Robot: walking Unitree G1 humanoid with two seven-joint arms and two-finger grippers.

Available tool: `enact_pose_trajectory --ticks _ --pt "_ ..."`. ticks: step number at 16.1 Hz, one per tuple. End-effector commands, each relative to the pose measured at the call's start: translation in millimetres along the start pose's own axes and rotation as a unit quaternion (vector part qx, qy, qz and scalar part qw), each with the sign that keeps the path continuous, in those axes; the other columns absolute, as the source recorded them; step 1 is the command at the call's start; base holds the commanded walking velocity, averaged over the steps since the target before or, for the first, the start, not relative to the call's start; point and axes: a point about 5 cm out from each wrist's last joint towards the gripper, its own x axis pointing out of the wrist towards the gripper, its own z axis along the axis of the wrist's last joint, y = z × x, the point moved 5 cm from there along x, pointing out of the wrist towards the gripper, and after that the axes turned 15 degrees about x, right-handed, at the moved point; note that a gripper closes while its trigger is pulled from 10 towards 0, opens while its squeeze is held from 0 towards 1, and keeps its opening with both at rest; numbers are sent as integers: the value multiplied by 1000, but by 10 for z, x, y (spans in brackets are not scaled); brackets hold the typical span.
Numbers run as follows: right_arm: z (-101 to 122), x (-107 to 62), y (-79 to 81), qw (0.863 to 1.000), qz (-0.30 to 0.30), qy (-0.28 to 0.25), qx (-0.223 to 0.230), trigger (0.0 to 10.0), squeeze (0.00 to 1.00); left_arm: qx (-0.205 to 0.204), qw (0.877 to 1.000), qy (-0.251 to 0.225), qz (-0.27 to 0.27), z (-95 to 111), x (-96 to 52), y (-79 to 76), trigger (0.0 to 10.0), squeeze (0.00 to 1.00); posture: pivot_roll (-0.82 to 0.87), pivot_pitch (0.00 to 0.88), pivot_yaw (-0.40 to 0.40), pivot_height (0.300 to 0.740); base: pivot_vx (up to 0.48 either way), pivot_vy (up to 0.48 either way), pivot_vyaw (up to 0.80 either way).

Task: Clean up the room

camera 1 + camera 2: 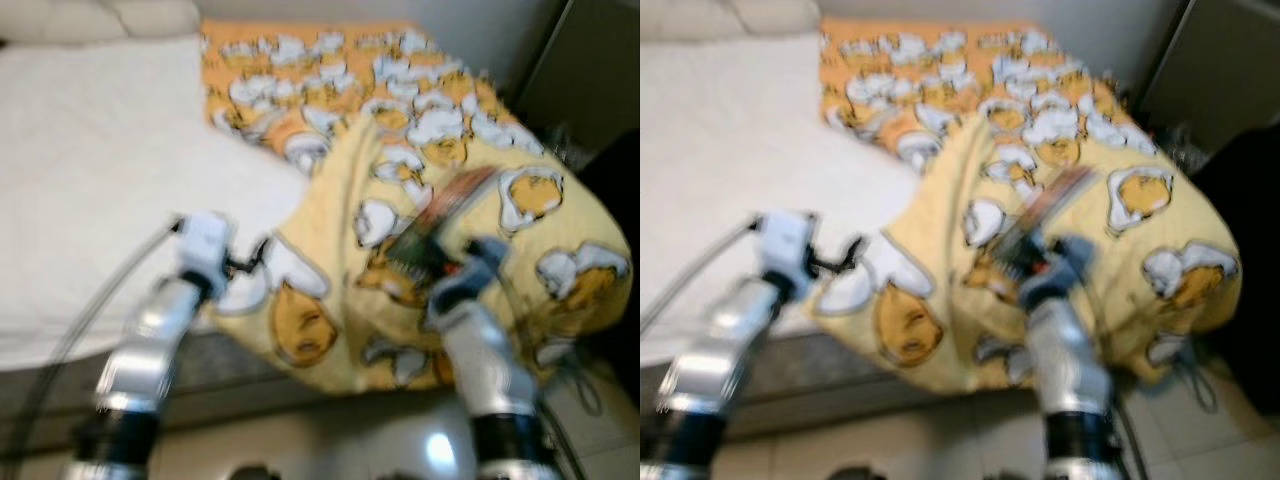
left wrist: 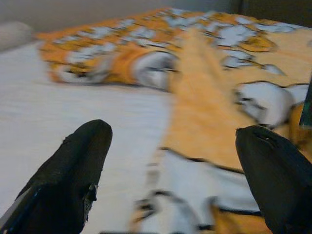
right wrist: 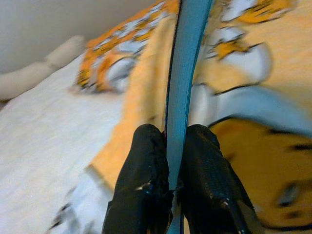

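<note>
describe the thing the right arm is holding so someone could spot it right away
Find the bed with the yellow cartoon-print blanket heaped at its near corner. Above that heap, the right tool pinches a thin flat book, seen edge-on and blue from the wrist, the only stiff, straight-edged thing among soft bedding.

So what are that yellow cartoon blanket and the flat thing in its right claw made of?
The blanket looks like soft printed fabric, matte, since it drapes and folds over the bed edge. The flat thing, pinched between the right gripper fingers, seems a thin stiff book with a blue edge, perhaps card or plastic; blur leaves that open.
</note>
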Motion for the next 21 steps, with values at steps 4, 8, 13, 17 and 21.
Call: enact_pose_trajectory --ticks 4,8,13,17,21 --pt "185 7 18 1000 10 -24 -13 10000 0 2 1000 -8 -12 61 41 -91 10000 141 34 0 -12 740 0 421 0" --pt "254 23 18 999 10 -32 -15 10000 0 3 1000 -8 -12 62 46 -87 10000 145 33 0 -10 740 0 429 0" --pt "310 43 7 998 11 -32 -51 10000 0 3 1000 -9 -3 68 57 -52 10000 145 35 0 -9 740 0 430 0" --pt "307 73 106 995 25 -26 -93 10000 0 1 1000 -9 11 76 71 3 10000 145 35 0 -6 740 0 437 0" --pt "287 79 122 995 26 -23 -98 10000 0 0 1000 -9 18 82 82 36 10000 141 36 0 -3 740 0 438 0"
